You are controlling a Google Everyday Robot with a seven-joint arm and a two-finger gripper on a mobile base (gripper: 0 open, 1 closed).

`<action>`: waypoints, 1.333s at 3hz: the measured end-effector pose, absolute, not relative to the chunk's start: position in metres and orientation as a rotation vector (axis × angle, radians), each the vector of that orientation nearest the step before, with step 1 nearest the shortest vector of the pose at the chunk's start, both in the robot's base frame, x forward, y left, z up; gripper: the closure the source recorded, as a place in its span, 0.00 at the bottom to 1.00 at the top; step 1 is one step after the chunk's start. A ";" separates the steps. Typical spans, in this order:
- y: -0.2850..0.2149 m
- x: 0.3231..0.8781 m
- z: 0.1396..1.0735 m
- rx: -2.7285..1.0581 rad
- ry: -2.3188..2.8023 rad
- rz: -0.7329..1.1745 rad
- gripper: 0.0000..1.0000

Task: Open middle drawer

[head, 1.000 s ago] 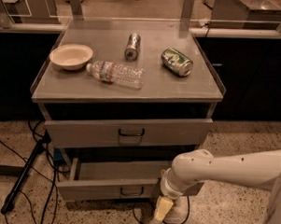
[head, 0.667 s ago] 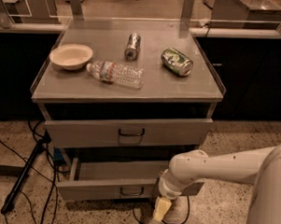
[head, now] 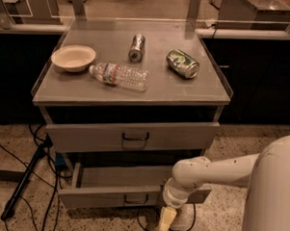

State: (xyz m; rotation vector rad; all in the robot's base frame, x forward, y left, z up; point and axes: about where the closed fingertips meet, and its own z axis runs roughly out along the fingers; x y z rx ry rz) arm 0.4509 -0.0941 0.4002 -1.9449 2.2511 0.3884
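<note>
The middle drawer is the lower of the two grey drawers in view. It is pulled out, its inside shows, and its small dark loop handle sits at centre. My gripper hangs pointing down just in front of the drawer's front, right of the handle and near the floor. My white arm reaches in from the right. The upper grey drawer stands above it, pulled out far less.
On the cabinet top lie a cream bowl, a plastic water bottle, a silver can and a green can. Cables and a black stand leg lie on the floor at left.
The arm's near part has swung closer at the right edge. The gripper and the middle drawer have barely moved.
</note>
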 end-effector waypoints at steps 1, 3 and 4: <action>-0.094 0.451 0.401 -1.945 2.251 0.388 0.00; -0.140 0.366 0.442 -1.891 2.295 0.538 0.00; -0.158 0.356 0.444 -1.836 2.325 0.537 0.00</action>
